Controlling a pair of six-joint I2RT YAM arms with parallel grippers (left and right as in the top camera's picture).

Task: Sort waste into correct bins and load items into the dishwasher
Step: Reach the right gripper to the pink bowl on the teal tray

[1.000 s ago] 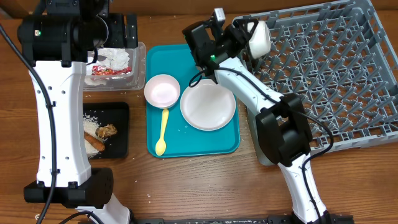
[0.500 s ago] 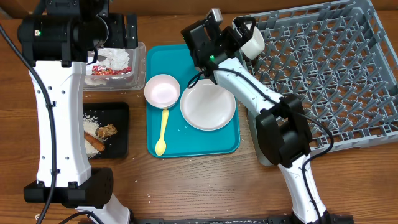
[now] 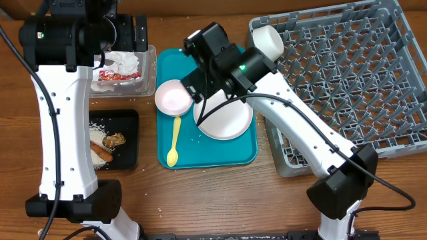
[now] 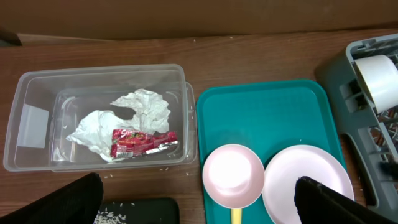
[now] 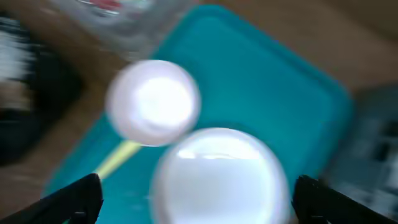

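Your right end effector [image 5: 199, 198] hangs wide and empty over the white plate [image 3: 230, 125]. Your left end effector [image 4: 202, 200] is wide too, near the clear tub [image 4: 99, 71].

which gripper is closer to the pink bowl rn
Right. The right gripper hangs open right beside the pink bowl, over the teal tray; the left gripper is farther off, by the clear tub.

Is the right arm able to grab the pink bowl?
Probably yes. The right gripper is open above the tray, and nothing covers the pink bowl.
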